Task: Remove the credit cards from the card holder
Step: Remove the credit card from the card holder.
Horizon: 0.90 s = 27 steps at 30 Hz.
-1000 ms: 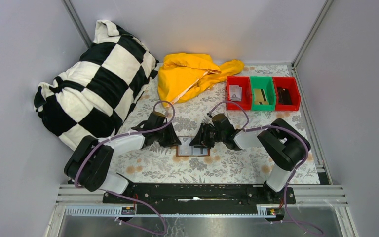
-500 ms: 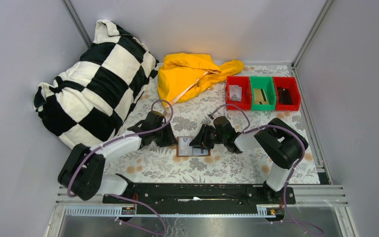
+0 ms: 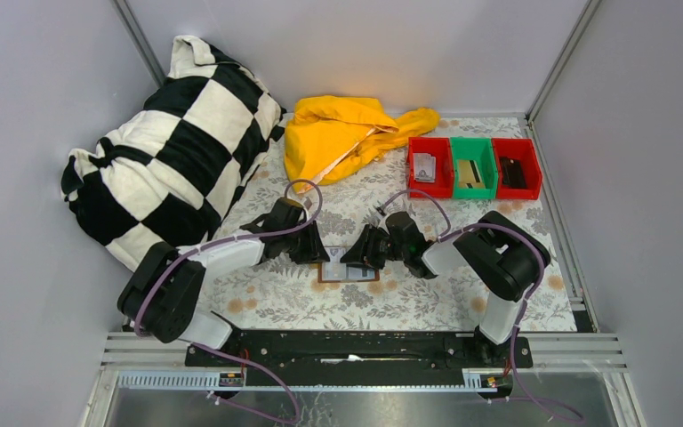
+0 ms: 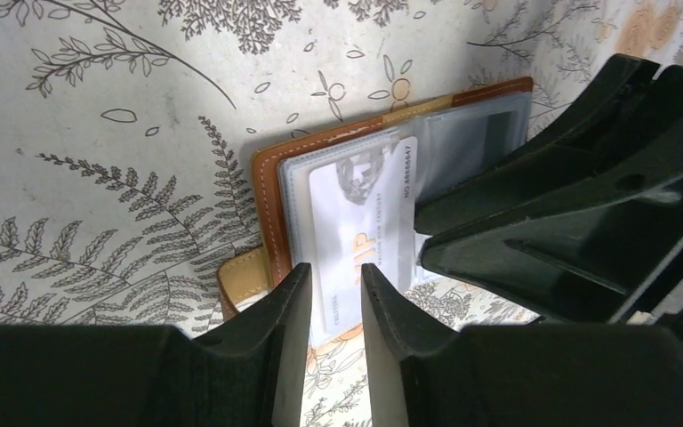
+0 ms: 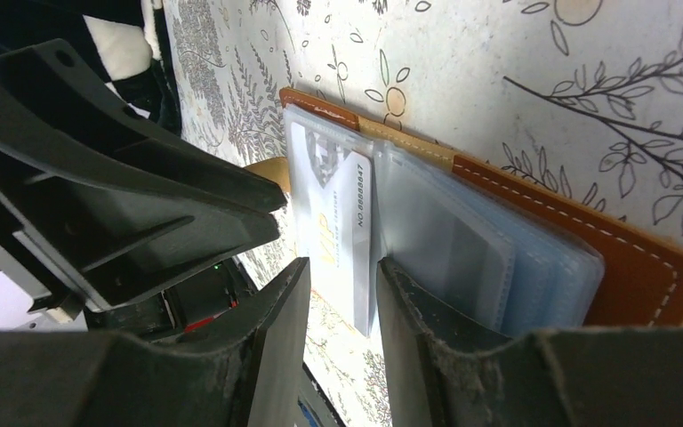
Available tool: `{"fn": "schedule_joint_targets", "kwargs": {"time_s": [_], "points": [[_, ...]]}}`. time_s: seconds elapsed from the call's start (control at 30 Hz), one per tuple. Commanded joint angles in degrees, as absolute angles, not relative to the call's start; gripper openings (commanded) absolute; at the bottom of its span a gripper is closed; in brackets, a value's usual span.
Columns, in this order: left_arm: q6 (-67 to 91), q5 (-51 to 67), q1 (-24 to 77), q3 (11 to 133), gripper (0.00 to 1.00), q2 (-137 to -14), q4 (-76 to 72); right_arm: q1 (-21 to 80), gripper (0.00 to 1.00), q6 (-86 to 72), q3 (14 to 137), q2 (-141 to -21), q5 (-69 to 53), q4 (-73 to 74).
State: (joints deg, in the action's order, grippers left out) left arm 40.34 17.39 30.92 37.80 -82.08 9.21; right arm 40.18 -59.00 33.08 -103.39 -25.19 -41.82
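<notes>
The brown card holder (image 3: 349,270) lies open on the floral cloth between my two grippers. It also shows in the left wrist view (image 4: 271,191) and the right wrist view (image 5: 640,267). A white credit card marked VIP (image 4: 356,222) lies on its left clear pockets and sticks out past their edge; it also shows in the right wrist view (image 5: 338,231). My left gripper (image 4: 334,271) hangs over the card's left side, jaws narrowly apart, holding nothing. My right gripper (image 5: 341,267) hangs over the card's other side, jaws narrowly apart, one finger (image 5: 409,338) on the pockets.
A red bin (image 3: 429,167), a green bin (image 3: 471,167) with a tan flat thing in it, and another red bin (image 3: 516,167) stand at the back right. A yellow cloth (image 3: 347,133) lies at the back. A checkered pillow (image 3: 169,151) fills the left.
My left gripper pulled back left off the card holder half a second ago and has come back right over its left edge. The right gripper has barely moved.
</notes>
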Motion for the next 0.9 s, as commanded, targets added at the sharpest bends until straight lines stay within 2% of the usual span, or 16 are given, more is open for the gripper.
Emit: {"fn": "schedule_joint_targets", "kwargs": {"time_s": [0.0,0.33,0.57,0.7,0.8,0.87], "points": [[39.6,17.0,31.1,39.9,0.31,-84.7,6.3,40.6,0.42,-57.2,31.4,-106.4,-23.1,-35.7],[40.3,18.2,31.5,38.9,0.29,-89.4,4.9,40.6,0.4,-58.4,31.6,-107.1,-22.3,-36.4],[40.5,18.3,31.5,38.2,0.28,-90.6,4.7,40.6,0.15,-60.3,30.3,-107.0,-22.7,-39.7],[39.8,16.9,31.4,38.6,0.26,-91.7,6.8,40.6,0.09,-62.7,28.6,-107.3,-23.4,-44.1],[40.1,17.4,31.3,38.0,0.25,-92.0,6.1,40.6,0.0,-63.5,27.7,-106.6,-23.2,-45.6],[40.7,18.5,31.2,37.0,0.25,-91.8,4.4,40.5,0.0,-63.6,27.4,-105.9,-23.2,-45.7]]}}
